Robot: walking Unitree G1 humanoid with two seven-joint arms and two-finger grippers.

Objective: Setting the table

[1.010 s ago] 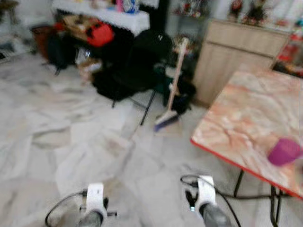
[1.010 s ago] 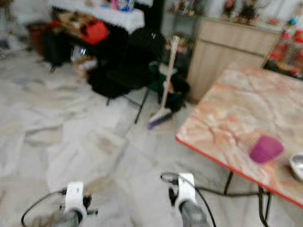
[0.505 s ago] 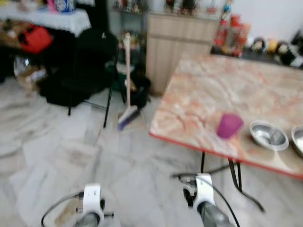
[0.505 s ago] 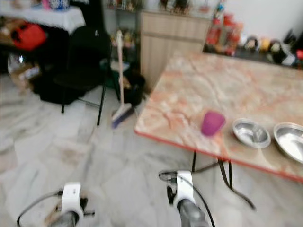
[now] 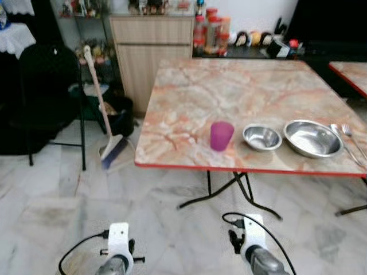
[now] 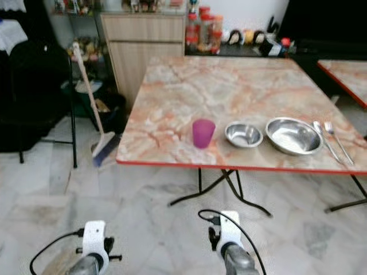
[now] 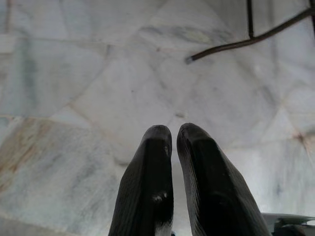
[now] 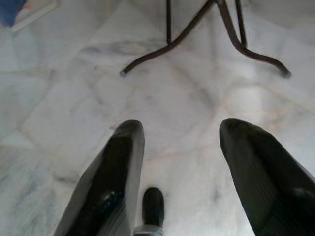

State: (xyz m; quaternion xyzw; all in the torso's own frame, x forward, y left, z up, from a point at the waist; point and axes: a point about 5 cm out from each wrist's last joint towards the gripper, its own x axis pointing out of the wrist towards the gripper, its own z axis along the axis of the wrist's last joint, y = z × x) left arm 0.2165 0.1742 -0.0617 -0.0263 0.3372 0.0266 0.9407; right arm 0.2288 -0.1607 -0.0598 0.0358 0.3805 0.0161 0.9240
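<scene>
A marble-patterned table [image 5: 229, 86] with a red edge stands ahead. Near its front edge sit a purple cup [image 5: 221, 136], a small steel bowl [image 5: 262, 137], a larger steel bowl [image 5: 312, 138], and a spoon [image 5: 343, 141] and fork [image 5: 354, 138] at the right. Both arms hang low over the floor, well short of the table. My left gripper [image 7: 172, 137] is shut and holds nothing. My right gripper [image 8: 182, 130] is open above the marble floor.
A broom [image 5: 103, 114] leans by a wooden cabinet [image 5: 152, 51] left of the table. A black chair [image 5: 49, 86] stands further left. The table's black legs [image 5: 241, 192] spread over the floor. A second table's corner [image 5: 350, 71] shows at the right.
The camera has swung right: the table has come from the right edge to the middle, and the bowls, spoon and fork have come into sight. Both arms hang as before.
</scene>
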